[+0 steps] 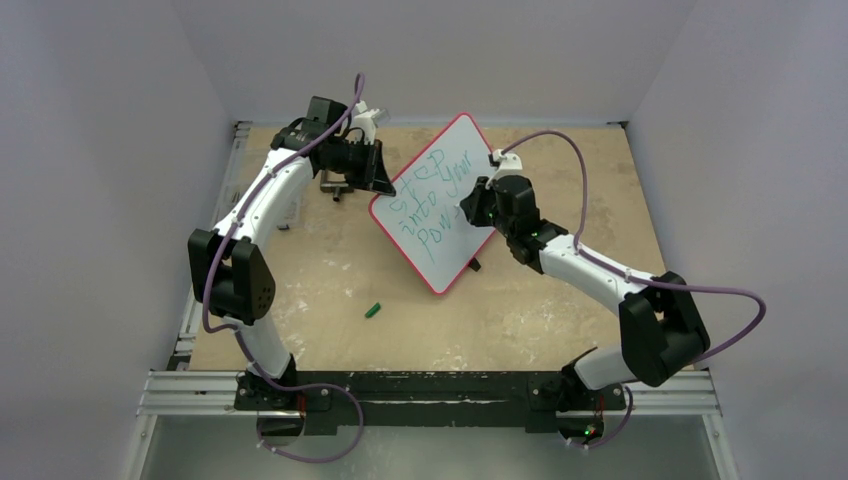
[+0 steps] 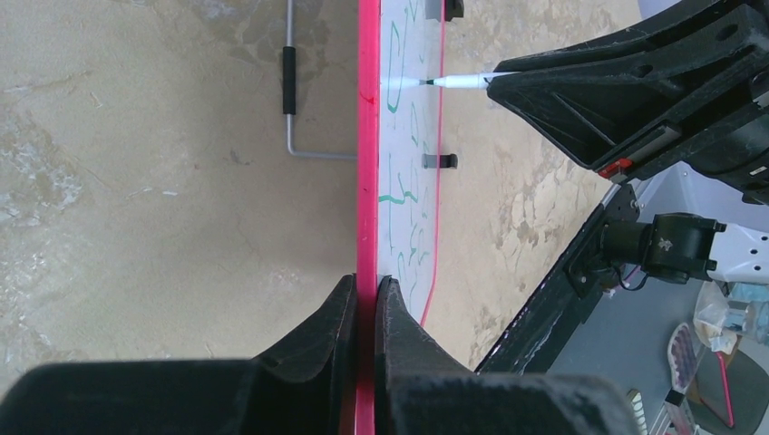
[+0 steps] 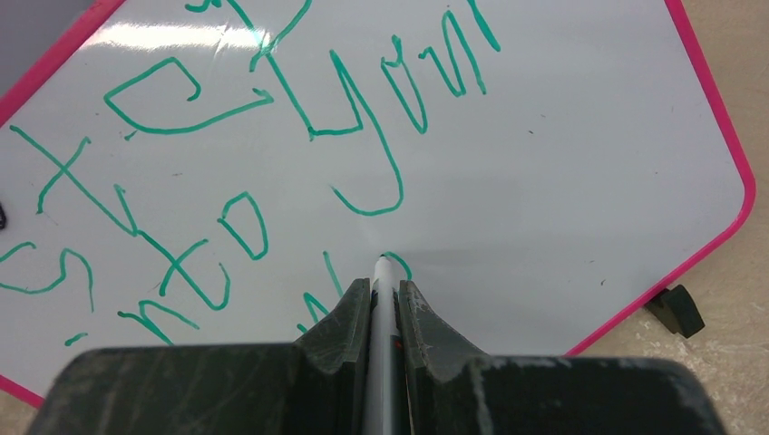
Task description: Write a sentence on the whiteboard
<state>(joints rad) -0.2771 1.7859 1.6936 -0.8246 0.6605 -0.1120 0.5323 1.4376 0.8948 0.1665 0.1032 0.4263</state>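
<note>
Whiteboard [image 1: 430, 200] rim is pinched by the left end effector [image 2: 365, 292]; the right end effector [image 3: 384, 288] grips the marker [image 3: 383, 272], which should press lightly to finish the sentence [image 3: 227, 136].

Soft, even light, with mild glare on the whiteboard [image 3: 508, 181].

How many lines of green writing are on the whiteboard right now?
3: top line, middle line under it, bottom line beside the right gripper, which may hide some letters.
</note>
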